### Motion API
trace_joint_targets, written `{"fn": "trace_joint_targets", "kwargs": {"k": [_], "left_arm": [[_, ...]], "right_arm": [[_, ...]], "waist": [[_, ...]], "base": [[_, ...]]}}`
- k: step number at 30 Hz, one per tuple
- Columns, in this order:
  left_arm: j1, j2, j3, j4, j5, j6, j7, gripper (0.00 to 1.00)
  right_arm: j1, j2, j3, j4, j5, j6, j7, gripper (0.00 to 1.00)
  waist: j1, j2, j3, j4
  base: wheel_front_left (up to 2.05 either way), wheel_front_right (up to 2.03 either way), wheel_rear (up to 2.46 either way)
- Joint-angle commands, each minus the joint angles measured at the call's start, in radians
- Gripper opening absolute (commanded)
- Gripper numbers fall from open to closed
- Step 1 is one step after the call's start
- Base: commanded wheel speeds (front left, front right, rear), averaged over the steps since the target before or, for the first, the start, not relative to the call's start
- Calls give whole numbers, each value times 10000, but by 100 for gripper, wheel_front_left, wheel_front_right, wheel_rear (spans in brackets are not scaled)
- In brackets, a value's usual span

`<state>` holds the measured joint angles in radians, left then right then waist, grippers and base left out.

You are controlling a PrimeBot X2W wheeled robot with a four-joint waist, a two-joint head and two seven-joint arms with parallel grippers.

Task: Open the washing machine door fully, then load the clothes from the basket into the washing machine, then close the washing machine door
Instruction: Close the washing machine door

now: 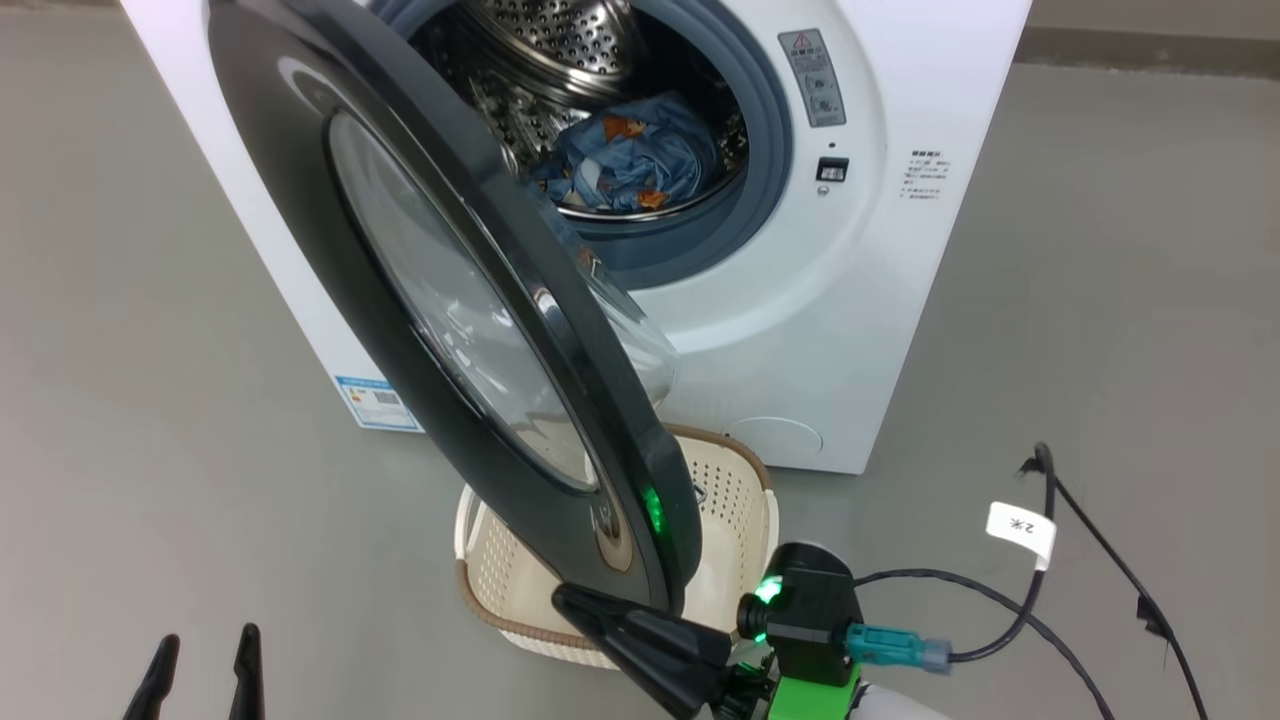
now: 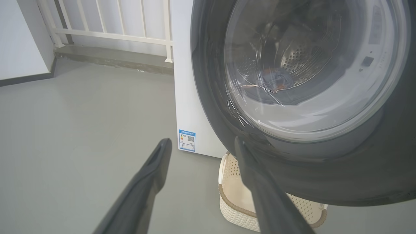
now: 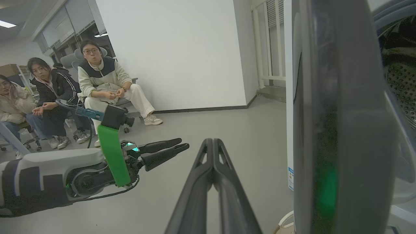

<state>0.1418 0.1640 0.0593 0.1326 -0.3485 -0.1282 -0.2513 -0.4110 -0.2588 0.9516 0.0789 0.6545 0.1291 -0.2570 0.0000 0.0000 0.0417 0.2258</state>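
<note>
Washer: A white washer (image 1: 900,250) was seen standing on the grey floor (image 1: 150,400), with its round mouth uncovered.
Door: The black door (image 1: 300,180) was found swung partway out, held to the washer on the left side. Its low edge was hung over the basket.
Glass: A clear bulging glass (image 1: 440,300) was set in the middle of the door. The drum was seen through it in the left wrist view.
Clothes: The blue clothes (image 1: 630,160) with orange marks were piled low inside the steel drum (image 1: 560,50).
Basket: The cream basket (image 1: 735,500) with a brown rim was placed on the floor just in front of the washer, partly hidden by the door.
Right claw: The right claw (image 1: 565,600) was pressed shut, fingers together. Its tip was placed just beside the low edge of the door. Whether the door was touched could not be told.
Left claw: The left claw (image 1: 207,645) was spread open, low down, to the left of the door and basket.
Label: A small blue label (image 1: 378,402) was stuck on the low left corner of the washer.
Cable: A black cable (image 1: 1000,600) with a white tag (image 1: 1020,528) was seen on the right, joined to the right arm.
People: Three people (image 3: 53,87) were seated by a white wall in the right wrist view.
</note>
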Motion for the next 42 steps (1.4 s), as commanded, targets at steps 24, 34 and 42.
{"fn": "trace_joint_targets", "kwargs": {"k": [24,34,42], "left_arm": [[-903,54,333,-142,-35,-25,-105,100],[-1091,-33,219,-232,16,-25,-105,100],[-1549,-87,-106,-293,-31,-25,-105,100]], "right_arm": [[-349,197,-1189,1401,50,16,-48,0],[-688,279,-2860,1954,-233,16,-48,0],[-1353,282,-4025,2499,-450,16,-48,0]], "waist": [[0,0,680,-93],[0,0,965,-34],[0,0,1449,204]], "base": [[0,0,0],[0,0,0],[0,0,0]]}}
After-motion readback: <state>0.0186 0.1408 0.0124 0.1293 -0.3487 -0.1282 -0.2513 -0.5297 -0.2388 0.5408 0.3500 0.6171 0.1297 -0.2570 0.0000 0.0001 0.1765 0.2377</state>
